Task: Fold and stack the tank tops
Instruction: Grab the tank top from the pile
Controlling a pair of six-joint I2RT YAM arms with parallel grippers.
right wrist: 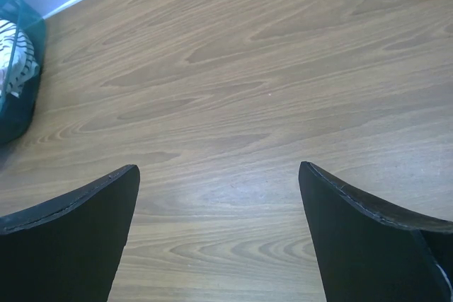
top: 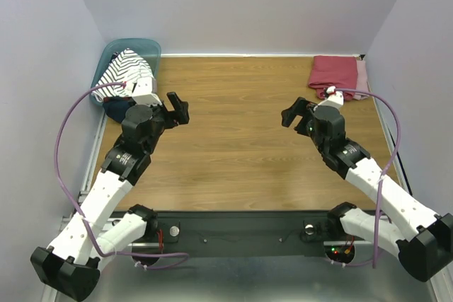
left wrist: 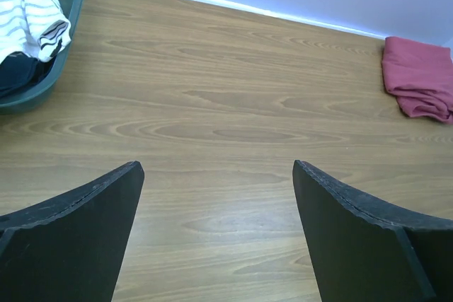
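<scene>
1. L gripper: jaws spread wide, nothing between them. Hovers over left part of table, just near-right of teal bin.
2. R gripper: jaws also wide, empty. Over right part of table, on near side of red folded cloth.
3. Striped tank top: crumpled in the bin at far-left corner, uppermost, heaped to about rim level. Navy top: dark cloth showing at near end of bin, under and beside the striped one. Lettering not visible.
4. Red folded cloth: far-right corner, paler pink layer at its right edge. Garment type can't tell.
5. Status (est.): both tops in the bin, unfolded, so the task is at its start. Striped one is likely first out.
6. Handling (est.): thin knit, light, limp, no stiffness. Will sag and bunch when lifted and won't slip much. Risk: a deep pinch catches the navy top too and drags it along.
7. Grip pts (est.): shallow pinch on the top ridge of the striped heap to lift it out. To spread it, one gripper per shoulder strap, as the edges there are doubled and hold better.
</scene>
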